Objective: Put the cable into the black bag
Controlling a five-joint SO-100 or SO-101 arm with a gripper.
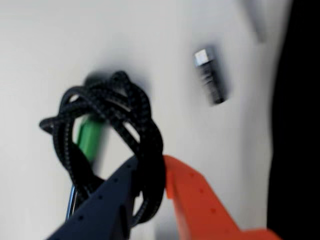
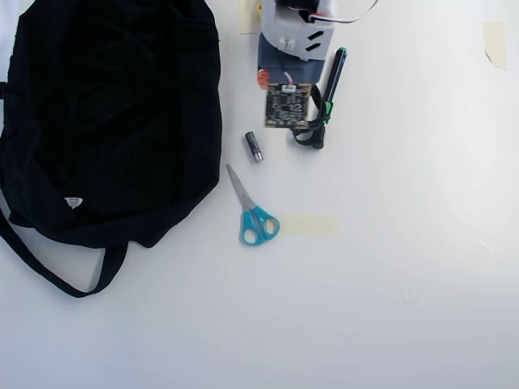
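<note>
In the wrist view the tool (image 1: 150, 172), one dark blue finger and one orange finger, is clamped on the thin black braided cable wound in a small coil (image 1: 112, 120); the strands pass between the two fingers and the loop stands out beyond the tips. The picture is blurred, but the coil hangs clear of the white worktop. Behind the coil a green part of a black-and-green pen (image 1: 90, 137) shows, and further off lies a small dark cylinder with a silver end (image 1: 210, 75).

In the overhead view the arm hides most of the coil, a dark bit showing just beside the pen. The large soft black fabric bag (image 2: 113, 113) lies to the left in this view, well apart, with the cylinder and the blue-handled scissors (image 2: 253, 217) between. The coming move, I judge, is a carry leftward over them.
</note>
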